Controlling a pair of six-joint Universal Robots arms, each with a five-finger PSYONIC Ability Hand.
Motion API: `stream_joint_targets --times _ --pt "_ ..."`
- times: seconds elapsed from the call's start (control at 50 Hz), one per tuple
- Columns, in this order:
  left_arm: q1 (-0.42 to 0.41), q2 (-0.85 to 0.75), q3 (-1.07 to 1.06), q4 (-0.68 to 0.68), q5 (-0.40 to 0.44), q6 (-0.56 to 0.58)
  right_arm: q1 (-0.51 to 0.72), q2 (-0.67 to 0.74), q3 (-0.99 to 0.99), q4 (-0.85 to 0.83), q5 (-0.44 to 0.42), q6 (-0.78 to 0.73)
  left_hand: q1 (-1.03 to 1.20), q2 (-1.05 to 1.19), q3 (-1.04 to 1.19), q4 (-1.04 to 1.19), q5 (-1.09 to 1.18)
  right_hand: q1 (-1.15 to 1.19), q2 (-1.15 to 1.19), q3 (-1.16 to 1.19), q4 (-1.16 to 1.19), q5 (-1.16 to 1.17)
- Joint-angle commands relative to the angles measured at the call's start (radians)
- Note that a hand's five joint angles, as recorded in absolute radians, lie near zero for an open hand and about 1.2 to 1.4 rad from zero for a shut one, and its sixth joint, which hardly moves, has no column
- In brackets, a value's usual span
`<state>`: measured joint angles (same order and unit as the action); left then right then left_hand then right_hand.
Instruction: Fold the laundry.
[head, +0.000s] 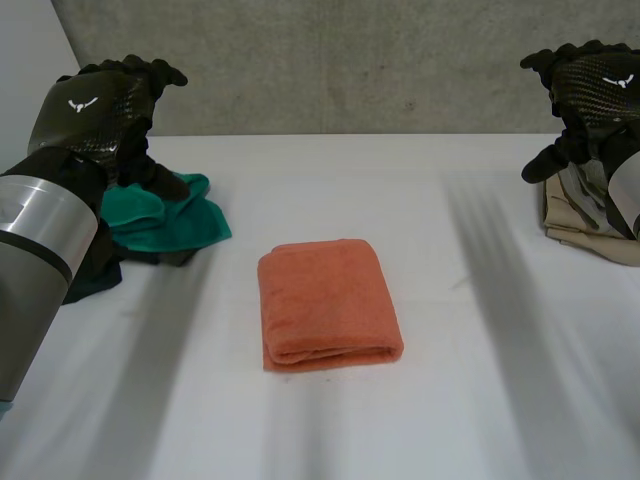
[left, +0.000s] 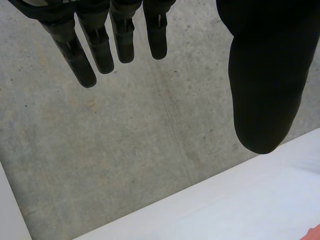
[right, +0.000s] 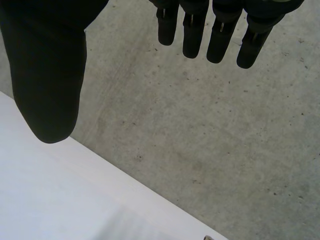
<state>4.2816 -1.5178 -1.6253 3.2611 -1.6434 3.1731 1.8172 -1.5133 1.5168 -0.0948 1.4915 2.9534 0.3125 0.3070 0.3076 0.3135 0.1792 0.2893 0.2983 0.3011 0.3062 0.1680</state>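
An orange towel (head: 328, 303) lies folded into a neat rectangle in the middle of the white table (head: 480, 400). My left hand (head: 100, 110) is raised at the left, well away from the towel, over a pile of green cloth (head: 165, 215). Its fingers (left: 95, 45) are straight and apart from the thumb (left: 262, 85), holding nothing. My right hand (head: 590, 90) is raised at the right, above a beige cloth (head: 585, 215). Straight fingers (right: 215, 35) and a spread thumb (right: 47, 85) show it open and empty.
A dark cloth (head: 95, 270) lies under and beside the green pile at the table's left. The beige folded cloth rests at the right edge. A grey concrete wall (head: 350, 65) stands behind the table's far edge.
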Motion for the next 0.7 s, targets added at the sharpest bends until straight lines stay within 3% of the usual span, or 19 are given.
stream_joint_targets --times 0.02,0.3,0.36,0.54,0.7 --pt "0.0 0.002 -0.004 0.0 0.0 -0.001 -0.001 0.001 0.0 0.0 0.0 0.0 -0.137 -0.132 -0.132 -0.138 -0.178 -0.115 -0.124 -0.127 -0.132 -0.168" --pt "0.0 -0.001 0.01 0.0 0.026 0.001 0.007 -0.001 -0.009 0.03 -0.008 -0.014 -0.131 -0.126 -0.126 -0.132 -0.173 -0.115 -0.124 -0.127 -0.132 -0.168" --pt "0.0 -0.004 0.021 0.0 0.092 0.004 0.014 0.001 -0.018 0.076 -0.028 -0.039 -0.131 -0.126 -0.126 -0.132 -0.173 -0.115 -0.124 -0.127 -0.132 -0.168" --pt "0.003 -0.018 0.062 -0.001 0.293 0.004 0.048 0.018 0.037 0.267 -0.227 -0.151 -0.125 -0.12 -0.121 -0.126 -0.167 -0.115 -0.124 -0.127 -0.132 -0.168" --pt "-0.009 -0.056 0.116 -0.003 0.405 0.004 0.263 0.119 0.203 0.035 -0.231 -0.152 -0.128 -0.123 -0.123 -0.129 -0.17 -0.115 -0.124 -0.127 -0.132 -0.168"
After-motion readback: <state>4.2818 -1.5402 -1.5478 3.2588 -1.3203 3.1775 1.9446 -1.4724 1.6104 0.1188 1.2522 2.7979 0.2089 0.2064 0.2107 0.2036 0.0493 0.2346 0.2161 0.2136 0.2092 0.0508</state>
